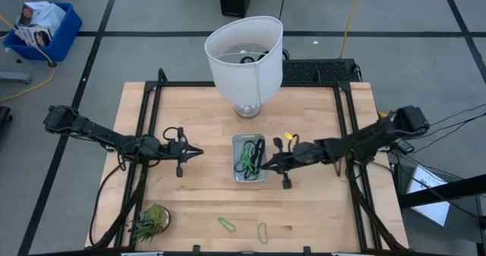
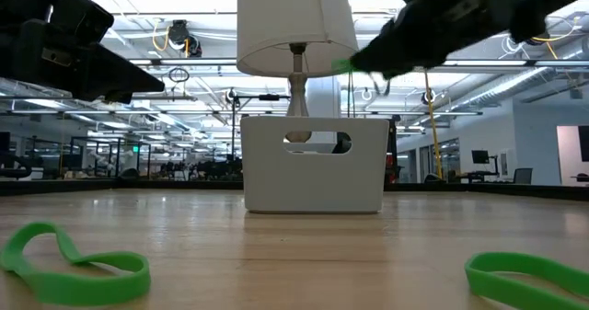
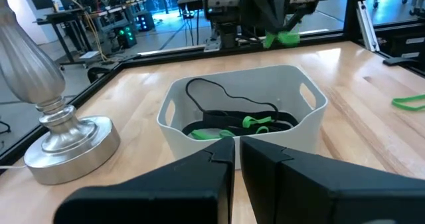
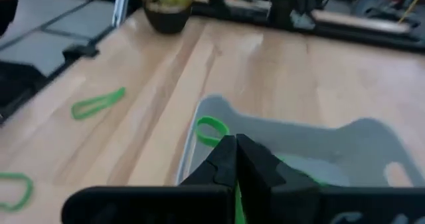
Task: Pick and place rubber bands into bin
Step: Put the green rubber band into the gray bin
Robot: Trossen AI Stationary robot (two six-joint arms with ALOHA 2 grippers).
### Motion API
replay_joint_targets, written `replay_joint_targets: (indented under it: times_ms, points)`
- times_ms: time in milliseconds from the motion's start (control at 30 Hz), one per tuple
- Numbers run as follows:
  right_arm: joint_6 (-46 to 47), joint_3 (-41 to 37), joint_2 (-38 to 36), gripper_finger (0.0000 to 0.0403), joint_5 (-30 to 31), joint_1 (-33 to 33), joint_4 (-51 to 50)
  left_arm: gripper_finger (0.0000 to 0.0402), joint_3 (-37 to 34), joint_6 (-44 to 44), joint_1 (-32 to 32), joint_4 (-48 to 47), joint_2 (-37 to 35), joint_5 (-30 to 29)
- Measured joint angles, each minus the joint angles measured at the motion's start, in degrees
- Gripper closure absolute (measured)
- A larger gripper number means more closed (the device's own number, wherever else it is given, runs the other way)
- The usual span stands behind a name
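Right gripper holds a green band over the bin

The right gripper hangs above the 3 o'clock rim of the bin, its fingers pinched together on a light-green rubber band that loops out past the fingertips; the left wrist view shows the same band held up beyond the bin's far wall. Its arm reaches in from the 3 o'clock side of the tabletop.

The bin sits near the centre of the tabletop, and inside it lie several rubber bands, dark brown/black ones tangled with green ones.

The left gripper hovers at 9 o'clock from the bin, near it but apart, its fingers clenched with nothing between them, pointing toward the bin.

Two more green bands rest on the bare wood toward 6 o'clock from the bin, well apart from it: one closer to the centre line, the other just to its 3 o'clock side.

A white lampshade on a silver base stands at 12 o'clock from the bin. A small spiky green plant sits toward 7 o'clock near the tabletop edge
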Motion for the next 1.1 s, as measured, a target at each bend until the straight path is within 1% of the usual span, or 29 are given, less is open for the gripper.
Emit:
replay_joint_targets:
  times_ms: [67, 167, 333, 400, 567, 633, 733, 933, 1000, 1100]
  points:
    - [-0.4, 0.7, 2.6, 0.0403, -2.2, -1.5, 0.2, 0.0369, 0.0, 0.0, 0.0, -0.1, 0.0, 0.0]
    - [-0.3, 2.0, 5.7, 0.0403, -2.4, -3.1, 0.5, 0.0369, 0.0, 0.0, 0.0, -0.3, 0.0, 0.0]
    - [-0.2, 3.2, 9.2, 0.0403, -5.1, -4.4, 3.1, 0.0369, 0.0, -0.2, 0.0, -0.4, 0.0, -0.1]
    - [0.1, 3.2, 9.7, 0.0403, -5.2, -4.7, 4.5, 0.0369, 0.0, -0.2, 0.0, -0.4, 0.0, -0.2]
    - [1.3, 3.2, 10.6, 0.0402, -5.2, -5.5, 4.3, 0.0369, 0.0, -0.2, 0.0, -0.4, 0.0, -0.3]
    - [1.6, 3.2, 10.8, 0.0396, -5.0, -5.3, 4.7, 0.0369, 0.0, -0.2, 0.0, -0.4, 0.0, -0.3]
    - [3.8, 3.3, 11.0, 0.0364, -3.8, -5.3, 4.6, 0.0369, 0.0, -0.1, 0.0, -0.4, 0.0, -0.3]
    - [4.7, 3.3, 11.0, 0.0256, -3.5, -5.3, 4.8, 0.0369, 0.0, -0.1, 0.0, -0.4, 0.0, -0.3]
    - [4.4, 3.3, 11.0, 0.0224, -2.2, -5.3, 5.0, 0.0369, 0.0, -0.1, 0.0, -0.4, 0.0, -0.3]
    - [2.7, 3.2, 10.6, 0.0196, -0.5, -5.1, 7.0, 0.0369, 0.0, -0.1, 0.0, -0.4, 0.0, -0.3]
